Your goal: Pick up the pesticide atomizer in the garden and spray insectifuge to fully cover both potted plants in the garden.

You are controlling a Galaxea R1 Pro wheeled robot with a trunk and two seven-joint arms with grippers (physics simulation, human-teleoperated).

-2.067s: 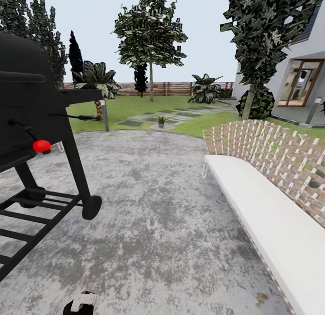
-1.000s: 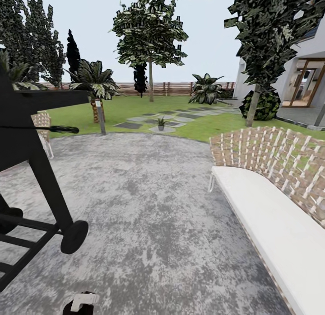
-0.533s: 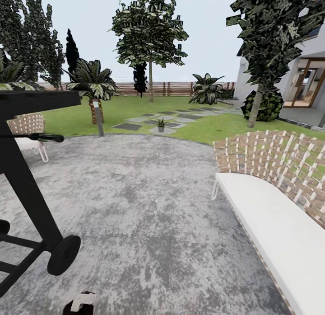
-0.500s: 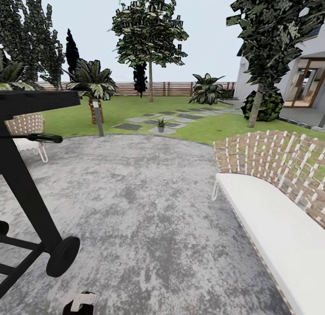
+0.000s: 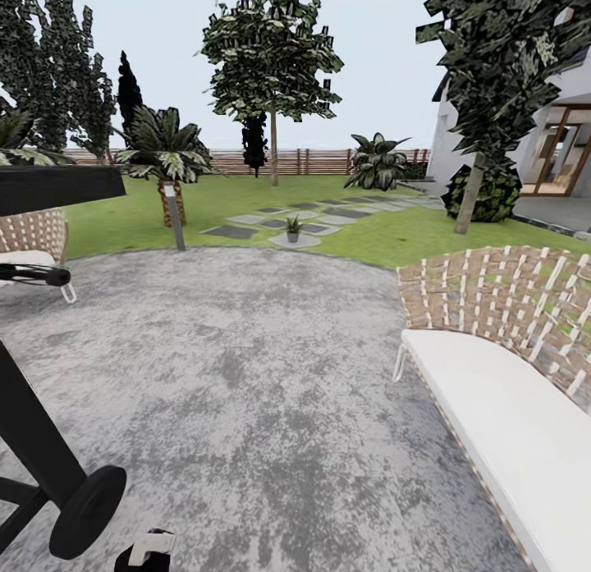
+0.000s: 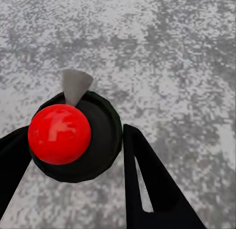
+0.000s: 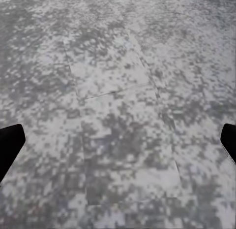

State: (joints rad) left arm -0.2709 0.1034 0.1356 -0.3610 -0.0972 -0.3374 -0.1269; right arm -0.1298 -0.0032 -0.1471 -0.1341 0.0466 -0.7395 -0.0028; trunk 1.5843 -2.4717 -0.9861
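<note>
Patio (image 5: 263, 375) fills most of the head view, a round spread of mottled grey stone, with green lawn (image 5: 369, 235) of the garden beyond it and a brown slatted fence (image 5: 312, 160) along the far edge. Big dark trees (image 5: 271, 55) stand against the pale sky, and a white house (image 5: 558, 145) sits far right. On the right of the patio, a long white-cushioned sofa (image 5: 509, 408) with a woven brown-and-white back. On the left, the black grill (image 5: 49, 194) juts in, its wheel (image 5: 86, 510) down on the stone, and a woven chair (image 5: 33, 240) sits behind it. Grey stepping stones (image 5: 279, 221) cross the grass, and on them sits one potted plant (image 5: 293, 224), small and well off from the robot, near a short post (image 5: 175, 219).

Down at the bottom edge of the head view, a dark bottle with a whitish head, the pesticide atomizer (image 5: 148, 551). In the left wrist view the left claw (image 6: 73, 155) is clenched on that atomizer, dark fingers (image 6: 147, 184) either side of a black round top with a red ball on it and a pale nozzle poking out. In the right wrist view the right claw (image 7: 118, 140) hangs released, black fingertips (image 7: 10, 143) wide apart at the edges, over bare grey stone.
</note>
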